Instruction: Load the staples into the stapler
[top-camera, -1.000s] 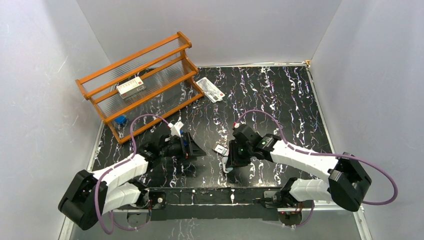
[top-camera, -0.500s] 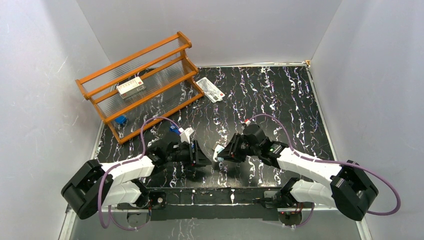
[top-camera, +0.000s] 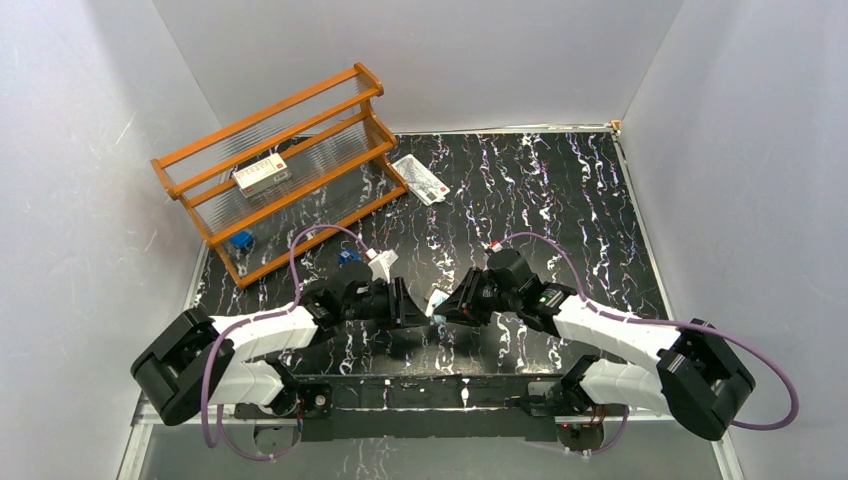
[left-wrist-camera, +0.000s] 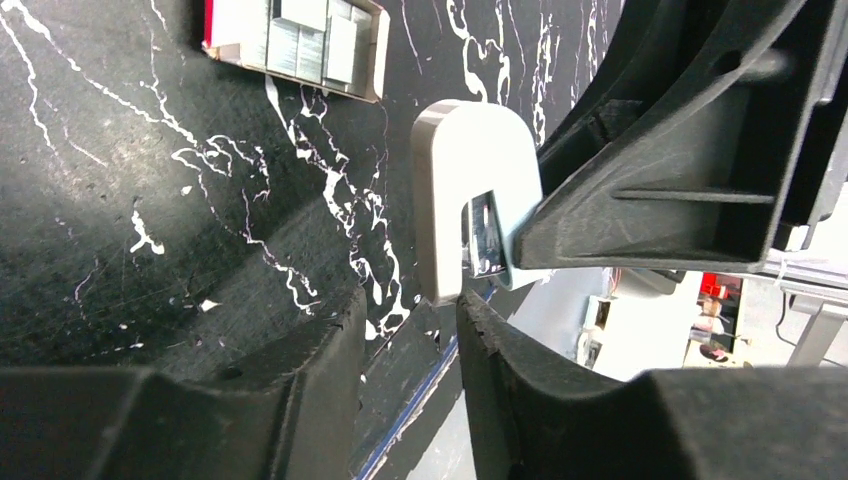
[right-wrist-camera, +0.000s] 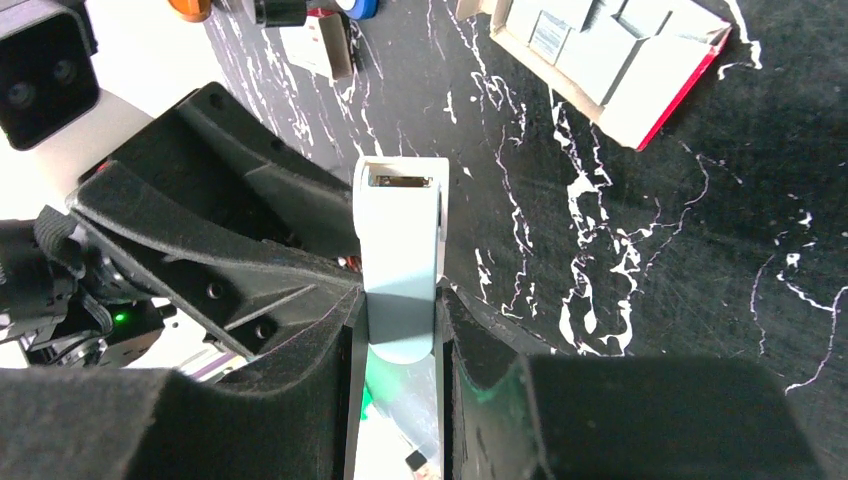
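1. Since a second ago your left gripper (left-wrist-camera: 410, 300) and right gripper (right-wrist-camera: 400, 295) have swung in toward each other. The left arm has crept a little further right in the last half second. They now meet nose to nose near the front edge of the table (top-camera: 560, 200).
2. Your right gripper is clamped on the stapler (right-wrist-camera: 400, 230). Its pale blue body stands out past the fingertips, with a silvery slot showing at its far end.
3. Your left gripper's fingers are slightly parted with nothing between them. The stapler's end sits just ahead of their tips, and you cannot tell whether it touches.
4. The staples (right-wrist-camera: 610, 60) lie on the table just beyond: a small red-and-white box, open, with silvery strips in its tray.
5. Farther back you see the white printed packet (top-camera: 420, 180). Beside it is the wooden rack (top-camera: 300, 150), with a larger red-and-white box (top-camera: 262, 174) on one shelf.
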